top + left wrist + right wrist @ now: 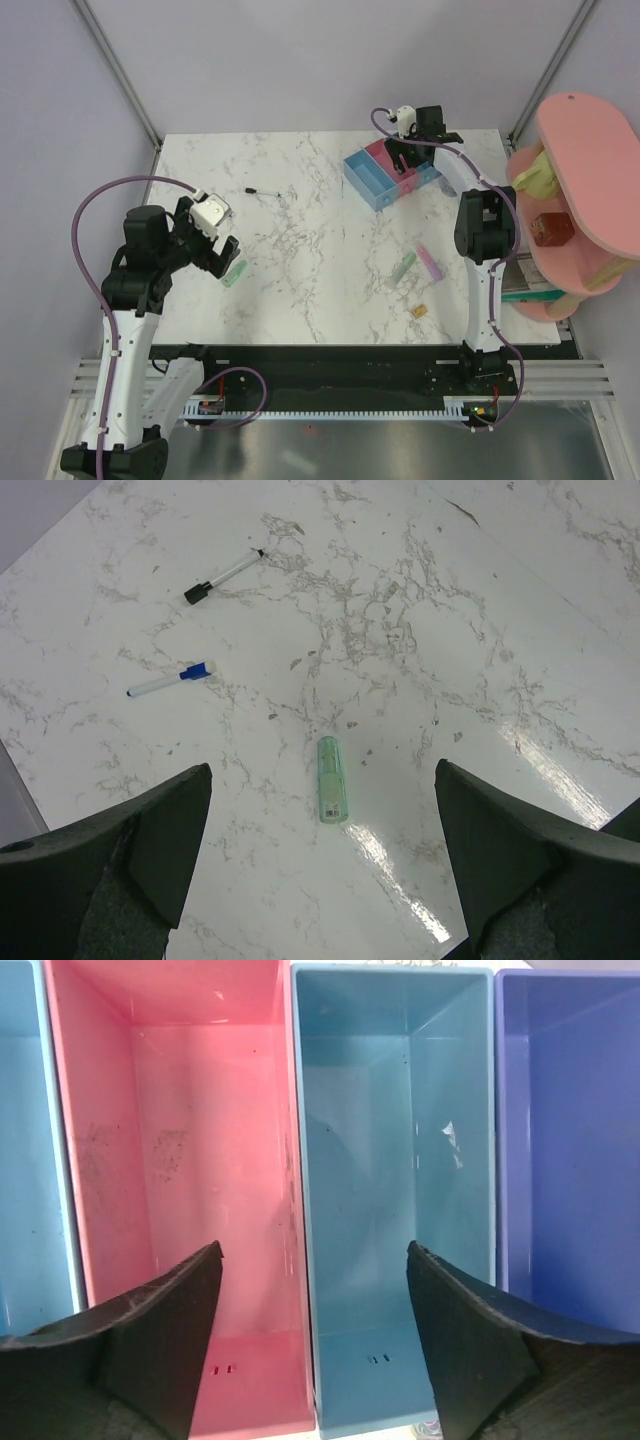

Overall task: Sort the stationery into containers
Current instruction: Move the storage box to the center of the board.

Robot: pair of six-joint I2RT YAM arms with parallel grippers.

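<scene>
My left gripper (224, 254) is open and empty, hovering over a pale green bar (235, 273) at the table's left; in the left wrist view the bar (333, 781) lies flat between and just ahead of the fingers (140, 850). A thin black pen (222, 577) and a blue-tipped marker (172, 680) lie beyond it. My right gripper (405, 158) is open and empty above the row of bins (372, 182). Below its jaws are the pink bin (180, 1160) and a light blue bin (395, 1160), with the dark blue bin (570, 1140) to the right. All look empty.
A second pale green bar (403, 266), a pink bar (430, 263) and a tan nub (420, 311) lie on the marble near the right arm. The black pen (268, 191) lies toward the back left of the table. A big pink shelf (585, 190) stands at the right edge, with a dark green book (525, 293) beneath it.
</scene>
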